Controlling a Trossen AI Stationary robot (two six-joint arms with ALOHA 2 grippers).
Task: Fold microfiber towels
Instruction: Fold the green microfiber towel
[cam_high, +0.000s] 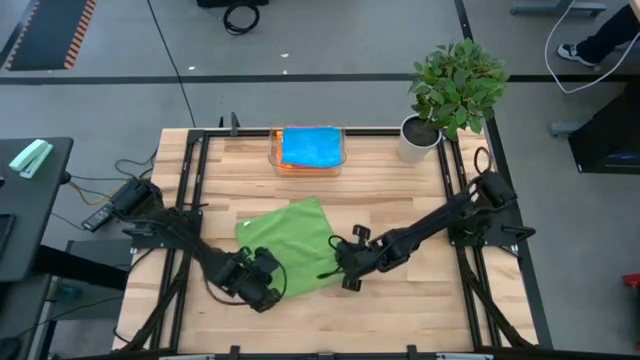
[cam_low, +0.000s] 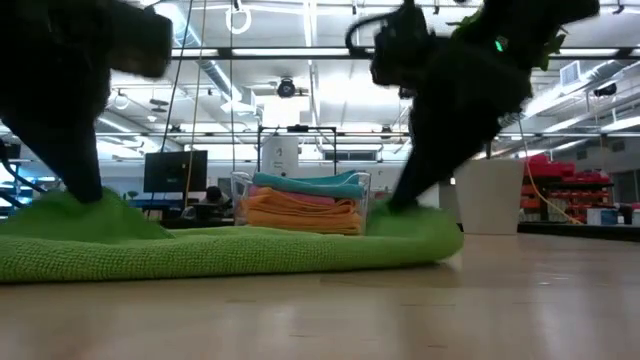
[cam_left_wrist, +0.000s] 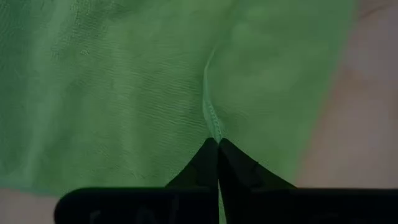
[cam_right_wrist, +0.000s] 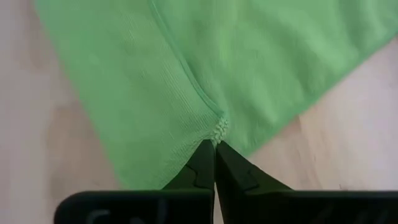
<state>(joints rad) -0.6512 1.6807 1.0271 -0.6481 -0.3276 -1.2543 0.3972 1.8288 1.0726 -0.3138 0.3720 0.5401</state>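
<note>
While both arms reach in over the wooden table (cam_high: 400, 300), a green towel (cam_high: 290, 240) lies spread near the middle of it, skewed so its corners point toward the table's edges. The left gripper (cam_high: 262, 290) sits at the towel's near edge, its fingers pressed together on a pinched ridge of green cloth; the left wrist view shows the fabric gathered into a seam right at the fingertips (cam_left_wrist: 214, 149). The right gripper (cam_high: 345, 270) is at the towel's right-hand edge, likewise clamped on a small bunched tuck of the hem (cam_right_wrist: 219, 129). From table height the towel (cam_low: 230, 250) lies mostly flat, rising slightly where each gripper pinches it. At the far edge stands a clear plastic tray (cam_high: 275, 152) holding a stack of folded towels (cam_low: 300, 205), blue on top with pink and orange beneath. A potted plant (cam_high: 455, 80) stands just right of the tray. I can read no writing or label anywhere.
</note>
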